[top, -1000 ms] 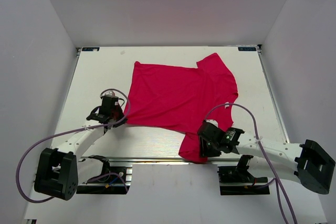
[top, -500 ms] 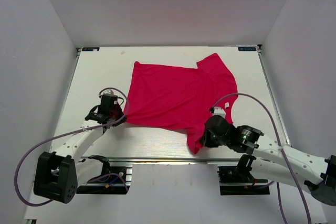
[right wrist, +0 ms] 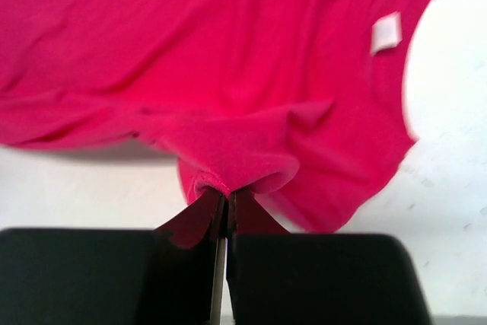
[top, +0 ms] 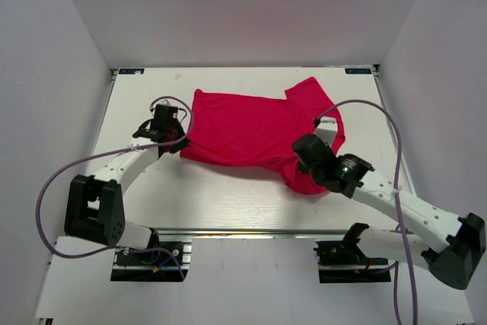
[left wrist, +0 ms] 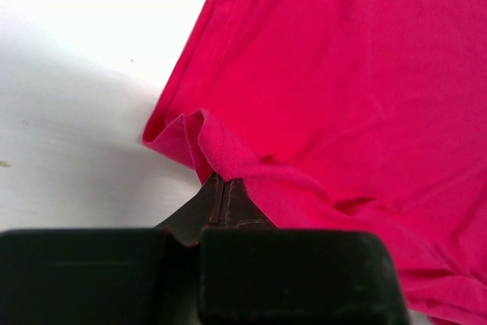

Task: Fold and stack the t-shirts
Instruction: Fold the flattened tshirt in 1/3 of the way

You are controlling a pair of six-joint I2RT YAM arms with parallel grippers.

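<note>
White table (top: 228, 203), boxed in by pale walls, carried the crimson-pink t-shirt (top: 251, 127), which lay spread across its middle toward the far side. At the shirt's near left corner, the left gripper (left wrist: 221, 189) was pinched tight on a bunched fold. The right gripper (right wrist: 226, 197) was clamped on a gathered fold at the near right edge, possibly near the neck, where a small white tag (right wrist: 386, 33) showed.
</note>
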